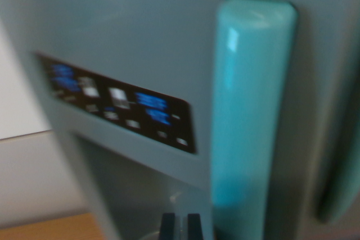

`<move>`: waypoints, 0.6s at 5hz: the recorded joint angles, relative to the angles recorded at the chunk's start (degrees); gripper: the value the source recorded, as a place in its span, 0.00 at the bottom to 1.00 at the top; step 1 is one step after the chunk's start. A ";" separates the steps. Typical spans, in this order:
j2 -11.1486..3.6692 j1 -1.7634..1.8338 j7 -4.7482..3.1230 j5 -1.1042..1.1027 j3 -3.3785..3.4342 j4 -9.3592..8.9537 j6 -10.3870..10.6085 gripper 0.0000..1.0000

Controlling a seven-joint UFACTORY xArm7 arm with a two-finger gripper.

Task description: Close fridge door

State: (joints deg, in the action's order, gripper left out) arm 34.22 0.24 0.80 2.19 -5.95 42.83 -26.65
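The wrist view is blurred and very close to a grey fridge door [140,32]. A tall turquoise handle [247,111] runs down the door at the view's right of centre. A black control panel [121,102] with blue and white symbols slants across the door's left part, above a recessed dispenser [140,195]. My gripper [180,226] shows only as two dark fingertips at the bottom edge, close together, just left of the handle. Nothing is visible between them.
A second turquoise handle edge [343,184] shows at the far right. A pale wall [22,111] and a strip of wooden surface [50,229] lie at the left, beyond the door's edge.
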 joint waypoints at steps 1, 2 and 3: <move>-1.99 -0.01 0.00 0.00 -1.49 1.54 0.00 1.00; -1.99 -0.01 0.00 0.00 -1.49 1.54 0.00 1.00; -4.05 -0.02 0.00 0.00 -2.99 2.93 0.00 1.00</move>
State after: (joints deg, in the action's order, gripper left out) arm 30.17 0.22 0.80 2.19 -8.94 45.77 -26.65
